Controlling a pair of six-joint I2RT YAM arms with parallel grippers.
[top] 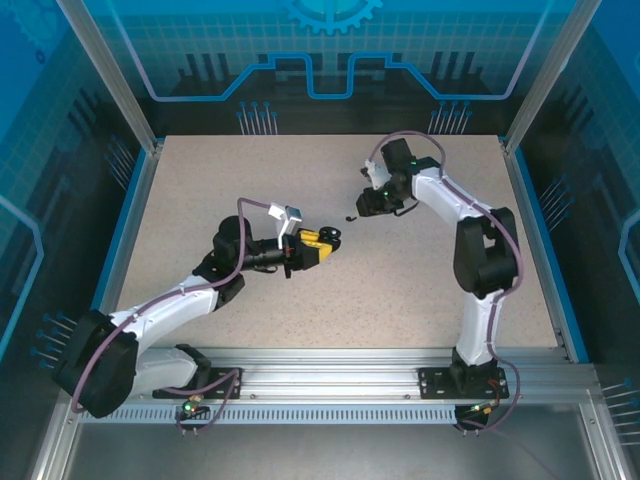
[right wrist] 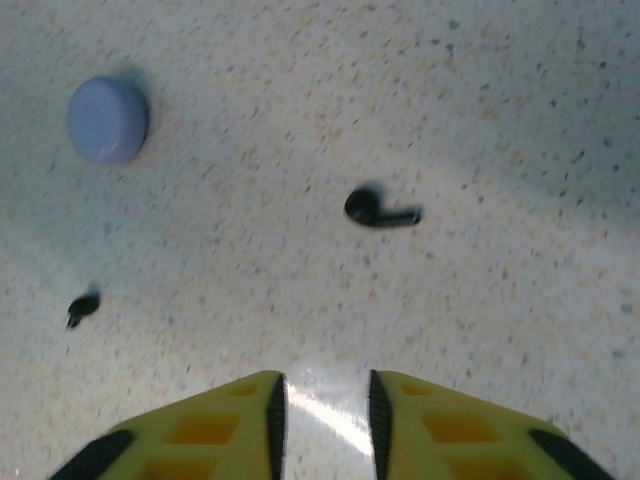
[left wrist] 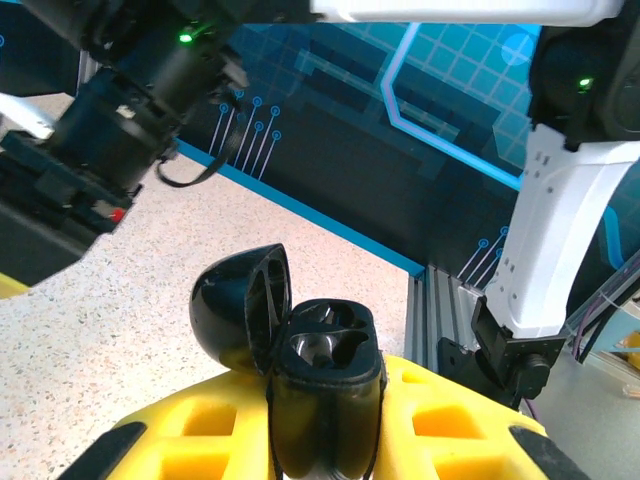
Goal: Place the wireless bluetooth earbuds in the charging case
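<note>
My left gripper (top: 312, 245) is shut on the black charging case (left wrist: 325, 350), holding it upright between the yellow fingers (left wrist: 440, 420). The case's lid (left wrist: 238, 305) is swung open, and its two sockets look empty. One black earbud (right wrist: 378, 210) lies on the table just ahead of my right gripper (right wrist: 325, 385), which is open with nothing between its fingers. In the top view that earbud (top: 351, 218) lies between the case (top: 331, 236) and the right gripper (top: 370, 206). A second small black piece (right wrist: 80, 307), likely another earbud, lies further left and is blurred.
A pale lavender round case (right wrist: 107, 120) sits shut on the table at the far left of the right wrist view. The speckled tabletop (top: 400, 290) is bordered by a blue rim and aluminium posts. The right arm's base (left wrist: 560, 250) stands well away from the held case.
</note>
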